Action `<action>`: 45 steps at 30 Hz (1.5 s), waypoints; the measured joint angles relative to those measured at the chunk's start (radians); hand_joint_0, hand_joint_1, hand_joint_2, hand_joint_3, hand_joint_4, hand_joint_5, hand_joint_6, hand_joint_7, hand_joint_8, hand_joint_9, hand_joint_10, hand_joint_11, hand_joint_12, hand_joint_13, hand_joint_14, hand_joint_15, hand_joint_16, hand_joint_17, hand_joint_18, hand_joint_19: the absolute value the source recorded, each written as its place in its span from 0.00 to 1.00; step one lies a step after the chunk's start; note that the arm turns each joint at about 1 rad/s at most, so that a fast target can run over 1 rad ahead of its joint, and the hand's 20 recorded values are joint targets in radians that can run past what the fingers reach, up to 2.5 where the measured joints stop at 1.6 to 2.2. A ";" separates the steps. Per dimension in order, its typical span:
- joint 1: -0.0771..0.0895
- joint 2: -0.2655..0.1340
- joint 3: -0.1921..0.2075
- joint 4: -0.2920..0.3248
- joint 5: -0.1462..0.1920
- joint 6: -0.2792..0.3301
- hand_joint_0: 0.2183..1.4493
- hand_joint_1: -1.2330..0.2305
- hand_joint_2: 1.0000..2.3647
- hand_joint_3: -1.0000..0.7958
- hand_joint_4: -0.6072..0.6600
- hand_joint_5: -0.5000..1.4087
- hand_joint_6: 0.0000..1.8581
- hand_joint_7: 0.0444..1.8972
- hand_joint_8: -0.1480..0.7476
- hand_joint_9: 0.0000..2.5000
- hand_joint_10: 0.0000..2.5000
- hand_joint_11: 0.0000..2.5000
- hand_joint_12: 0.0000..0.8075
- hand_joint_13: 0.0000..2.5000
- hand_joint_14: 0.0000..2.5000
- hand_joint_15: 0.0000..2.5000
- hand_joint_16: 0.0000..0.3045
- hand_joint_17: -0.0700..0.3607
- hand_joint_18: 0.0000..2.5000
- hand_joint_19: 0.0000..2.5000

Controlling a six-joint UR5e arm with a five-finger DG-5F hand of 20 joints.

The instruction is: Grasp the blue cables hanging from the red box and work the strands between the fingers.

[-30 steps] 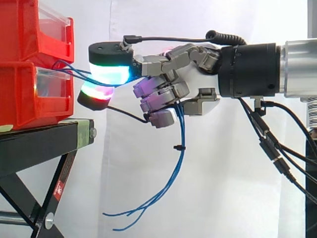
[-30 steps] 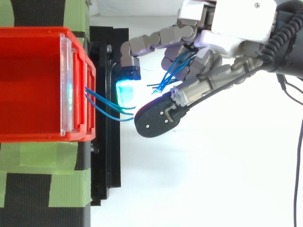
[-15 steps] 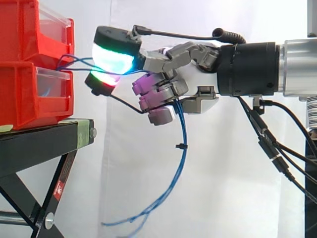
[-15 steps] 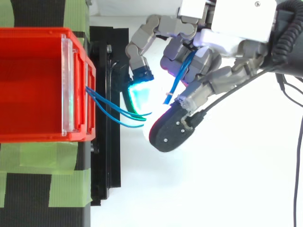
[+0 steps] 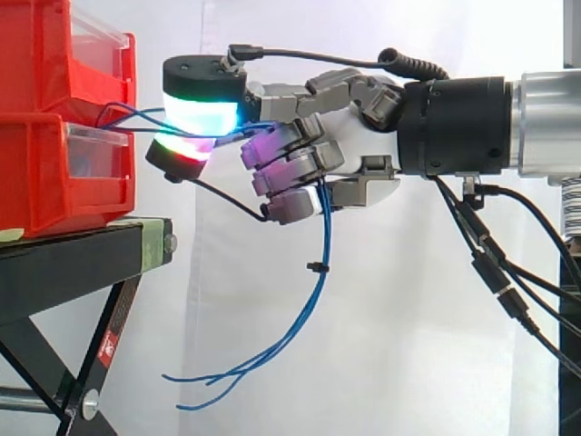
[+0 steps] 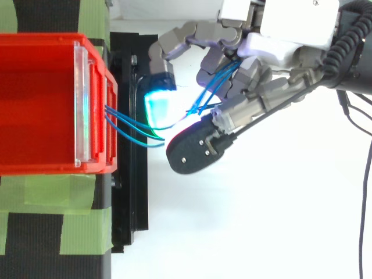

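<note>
Hand (image 5: 356, 136) comes in level from the right, closed on the blue cables (image 5: 321, 263). Two fingertips (image 5: 201, 113) reach forward toward the bins, one pad glowing cyan-green on top and one red-green just under it, with the strands passing between them. The other fingers, pads magenta, are curled in against the palm around the bundle. Top view: hand (image 6: 278, 51) enters from the upper right, the cyan pad sits just above the strands and the black back of the other pad just beside them.

Cable path: the strands leave the front of the red bins (image 5: 50, 177) about where the upper bin sits on the lower, cross the short gap to the pads, go through the curled fingers and hang below the hand. A small black tie (image 5: 315, 266) sits on the hanging part. The loose ends fan out toward the lower left, free in the air.

The bins have clear front panels (image 6: 81, 104). They are stacked on the black stand (image 5: 82, 263), which has green tape (image 6: 87, 20) on its top. White curtain (image 5: 408, 345) behind.
</note>
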 measured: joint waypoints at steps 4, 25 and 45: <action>0.000 0.000 0.000 0.007 -0.001 0.004 0.65 0.25 0.00 0.03 0.50 0.23 0.82 0.55 0.70 0.52 1.00 1.00 0.74 0.70 1.00 0.62 0.75 0.56 0.98 0.34; 0.000 0.000 0.000 0.011 -0.005 0.066 0.72 0.26 0.01 0.12 0.50 0.21 0.73 0.54 0.70 0.52 1.00 1.00 0.74 0.70 1.00 0.62 0.75 0.56 0.98 0.34; 0.000 0.000 0.000 0.019 -0.006 0.096 0.69 0.26 0.01 0.47 0.45 0.35 0.47 0.60 0.70 0.52 1.00 1.00 0.74 0.70 1.00 0.62 0.75 0.56 0.98 0.34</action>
